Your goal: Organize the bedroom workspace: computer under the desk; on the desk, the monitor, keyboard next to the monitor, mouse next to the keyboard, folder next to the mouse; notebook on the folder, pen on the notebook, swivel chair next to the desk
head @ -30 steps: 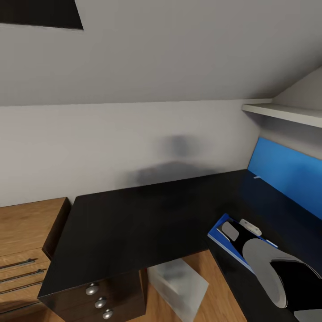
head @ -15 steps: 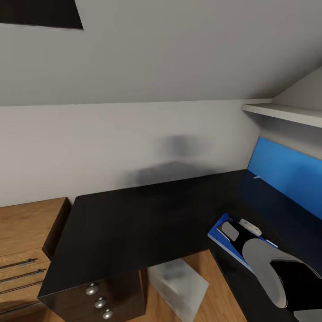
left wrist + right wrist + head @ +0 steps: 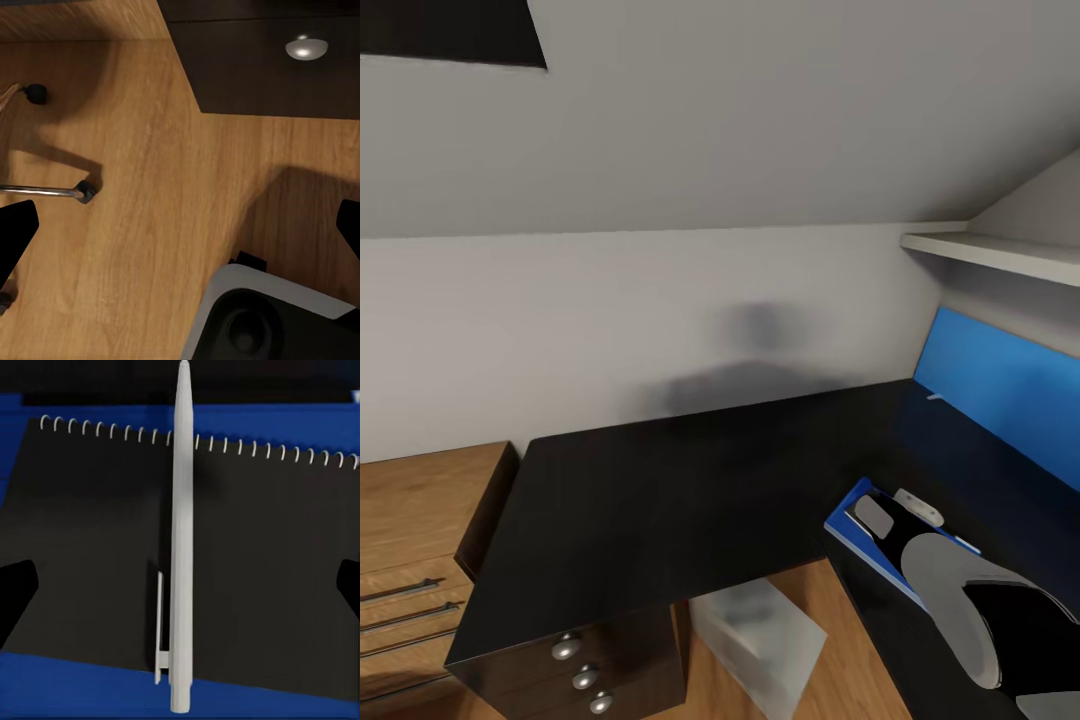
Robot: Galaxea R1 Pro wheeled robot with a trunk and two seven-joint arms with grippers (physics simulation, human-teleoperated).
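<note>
Your right jaws hang wide open, empty; midway between them the pen rests on notebook and folder. Nothing has shifted (stack done). Left jaws open, empty.

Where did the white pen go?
The pen lies on the spiral notebook, which rests on the blue folder, seen in the right wrist view.

desk top holds the folder stack | shelf overhangs far right corner
</note>
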